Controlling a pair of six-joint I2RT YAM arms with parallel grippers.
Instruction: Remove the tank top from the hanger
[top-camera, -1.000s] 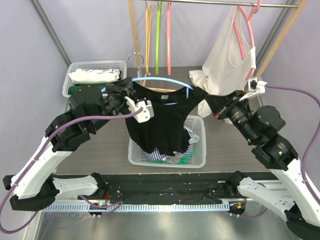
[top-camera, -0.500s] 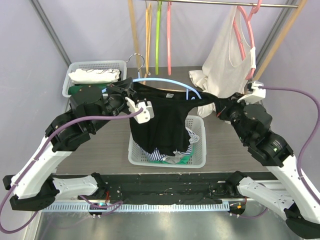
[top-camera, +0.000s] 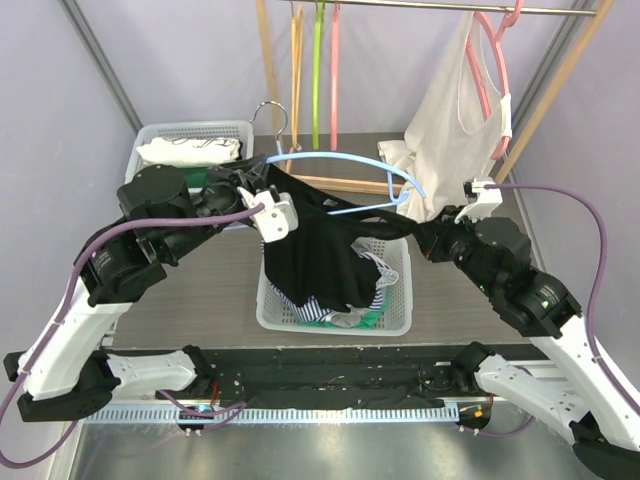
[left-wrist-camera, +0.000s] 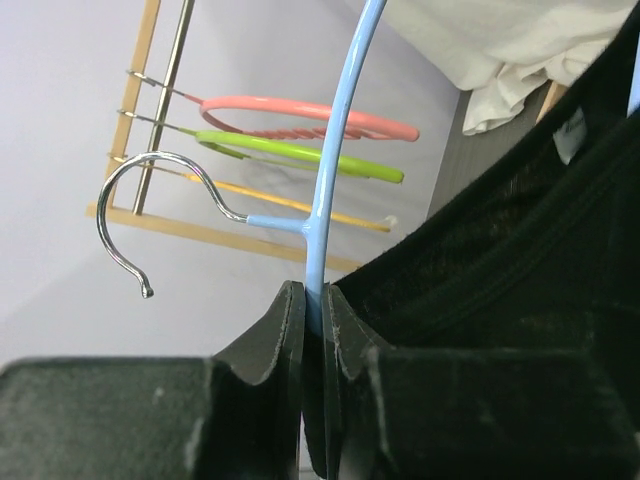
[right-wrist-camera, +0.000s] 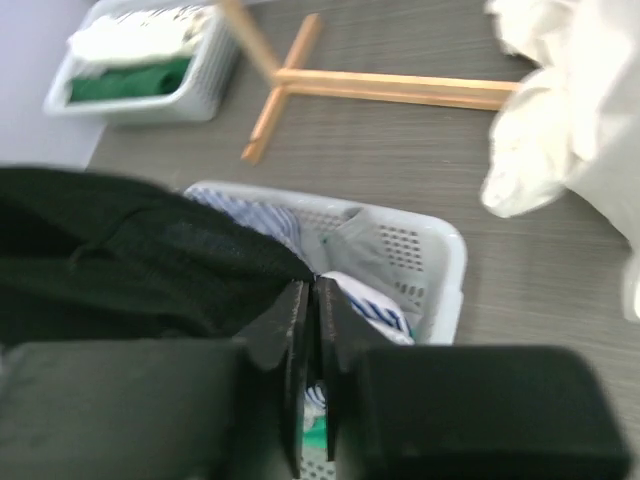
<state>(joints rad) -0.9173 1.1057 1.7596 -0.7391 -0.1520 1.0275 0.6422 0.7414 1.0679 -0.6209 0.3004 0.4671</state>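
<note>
A black tank top (top-camera: 320, 250) hangs from the left part of a light blue hanger (top-camera: 350, 160) with a silver hook. The hanger's right end sticks out bare. My left gripper (top-camera: 255, 190) is shut on the hanger's blue rod (left-wrist-camera: 335, 150) just below the neck, at jaws (left-wrist-camera: 318, 300), with the tank top (left-wrist-camera: 500, 270) beside it on the right. My right gripper (top-camera: 425, 238) pulls one edge of the tank top out to the right. In the right wrist view the black cloth (right-wrist-camera: 120, 260) runs into the tips of the nearly shut right gripper (right-wrist-camera: 312, 290).
A white basket (top-camera: 395, 320) of mixed clothes sits under the tank top, its rim also in the right wrist view (right-wrist-camera: 440, 250). Another white basket (top-camera: 190, 130) with folded clothes stands back left. A white garment (top-camera: 450, 110) on a pink hanger and coloured hangers (top-camera: 318, 70) hang from the rail.
The right gripper has drawn the tank top's right shoulder off the hanger's right end and moved down toward me. The hanger's right arm now shows bare and the left arm has shifted slightly.
</note>
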